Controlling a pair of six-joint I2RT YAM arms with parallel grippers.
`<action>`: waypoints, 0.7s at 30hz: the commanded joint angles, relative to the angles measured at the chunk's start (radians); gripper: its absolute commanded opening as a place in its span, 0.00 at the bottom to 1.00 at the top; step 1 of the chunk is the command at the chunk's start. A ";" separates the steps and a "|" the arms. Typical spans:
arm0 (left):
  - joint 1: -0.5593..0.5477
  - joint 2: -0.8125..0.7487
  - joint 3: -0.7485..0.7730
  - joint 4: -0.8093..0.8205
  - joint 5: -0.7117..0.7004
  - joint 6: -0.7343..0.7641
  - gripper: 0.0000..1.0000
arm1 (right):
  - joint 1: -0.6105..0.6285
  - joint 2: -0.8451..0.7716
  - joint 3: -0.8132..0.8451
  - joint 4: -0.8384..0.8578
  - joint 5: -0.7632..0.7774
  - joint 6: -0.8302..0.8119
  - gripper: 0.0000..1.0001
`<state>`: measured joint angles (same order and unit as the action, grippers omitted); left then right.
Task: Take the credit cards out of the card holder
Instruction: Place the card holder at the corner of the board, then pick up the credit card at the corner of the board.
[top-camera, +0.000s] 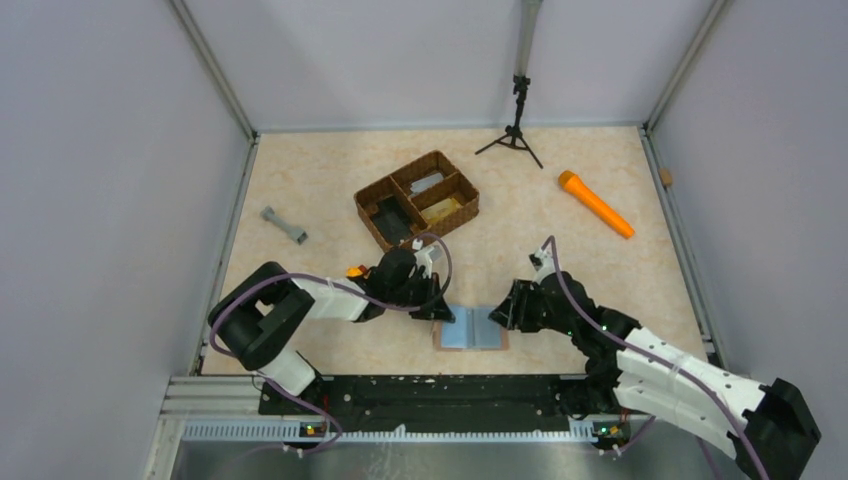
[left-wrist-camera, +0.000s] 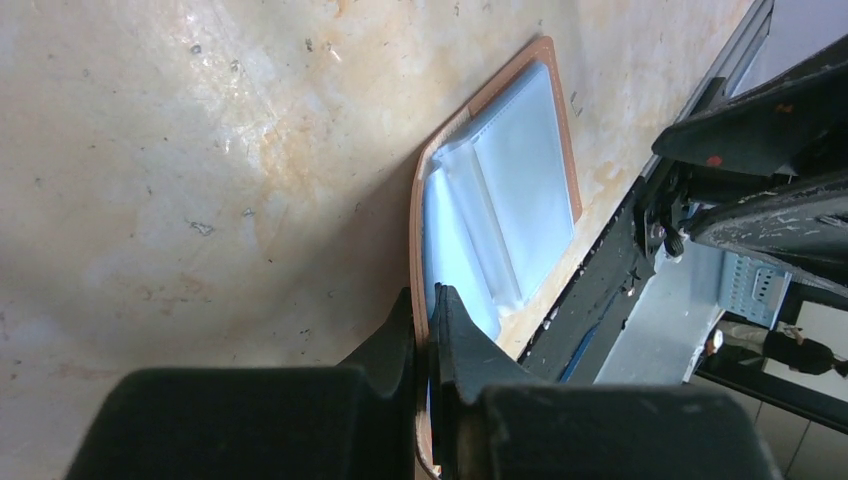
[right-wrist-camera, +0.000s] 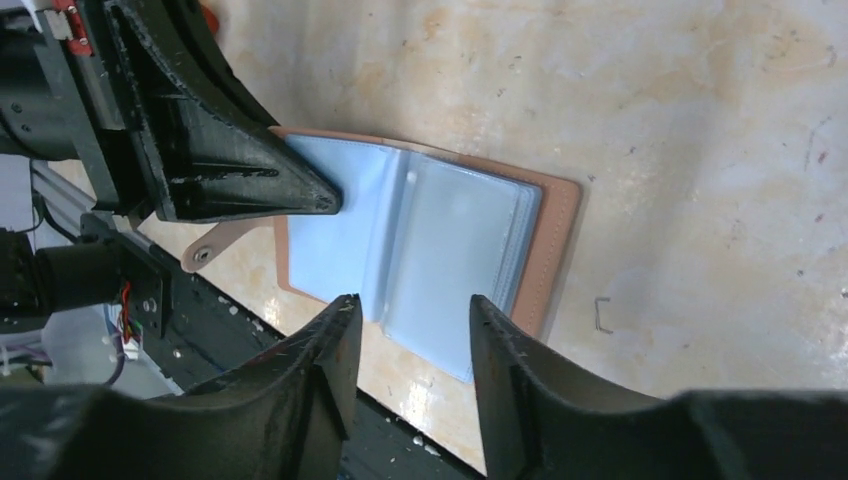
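You have the holder (top-camera: 473, 330) open: left gripper (left-wrist-camera: 428, 300) pinching its edge, right gripper (right-wrist-camera: 408, 312) part-open above; no cards out yet.

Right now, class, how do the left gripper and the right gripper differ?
The left gripper is shut, pinching the card holder's edge; the right gripper stands open, holding nothing. The left gripper sits at the holder's left side, the right gripper over its right half. Both are black, two-fingered and low at the opened holder.
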<state>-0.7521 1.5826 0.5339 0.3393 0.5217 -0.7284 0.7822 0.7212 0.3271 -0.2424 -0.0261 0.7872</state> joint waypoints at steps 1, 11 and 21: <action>-0.014 0.012 0.035 -0.030 -0.040 0.039 0.00 | -0.003 0.028 -0.002 0.099 -0.059 -0.026 0.40; -0.022 0.023 0.049 -0.040 -0.044 0.042 0.00 | -0.001 0.092 -0.039 0.110 -0.029 -0.025 0.25; -0.033 0.020 0.050 -0.046 -0.043 0.039 0.00 | -0.002 0.174 -0.085 0.181 -0.038 -0.015 0.21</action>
<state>-0.7750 1.5955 0.5598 0.3080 0.4892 -0.7071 0.7822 0.8707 0.2558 -0.1329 -0.0696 0.7773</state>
